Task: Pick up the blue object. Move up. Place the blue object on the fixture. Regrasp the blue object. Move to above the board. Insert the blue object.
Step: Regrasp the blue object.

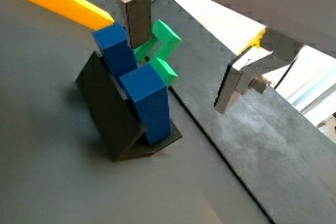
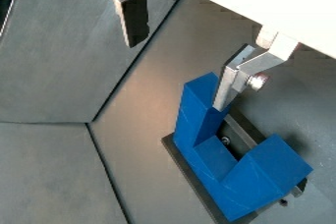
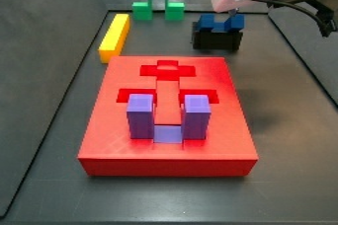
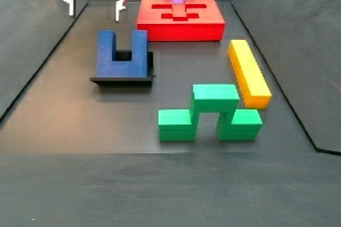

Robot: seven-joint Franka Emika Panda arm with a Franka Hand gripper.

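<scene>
**A:** Where did things stand?

**B:** The blue object (image 4: 123, 56) sat on the fixture (image 4: 120, 80), prongs up in a side view, near one long edge of the floor and well apart from the board (image 3: 165, 120). The gripper (image 2: 197, 41) hung above it with its plates spread wide — nothing between them. In a wrist view one finger (image 2: 133, 17) was off to the side of the block, the other (image 2: 237, 79) close beside a prong but not touching, as far as I could tell.

**A:** So the regrasp was the next step, in your judgement?

**B:** Yes. And that was the risky part. If the gripper came down off-centre, a plate could land on a prong's top instead of sliding past it, tipping the block in the fixture or pushing it out.

**A:** Anything else?

**B:** A skewed pinch. The block looked tilted against the bracket in a wrist view (image 1: 138, 81), so closing on it unevenly might have twisted it — and a twisted block would probably jam at the board's slot.

**A:** Was a slot free?

**B:** The purple block (image 3: 161, 115) filled one recess; a cut-out (image 3: 166, 71) toward the board's far edge looked open. The green block (image 4: 206, 112) and yellow bar (image 4: 248, 72) lay clear of the path.
</scene>
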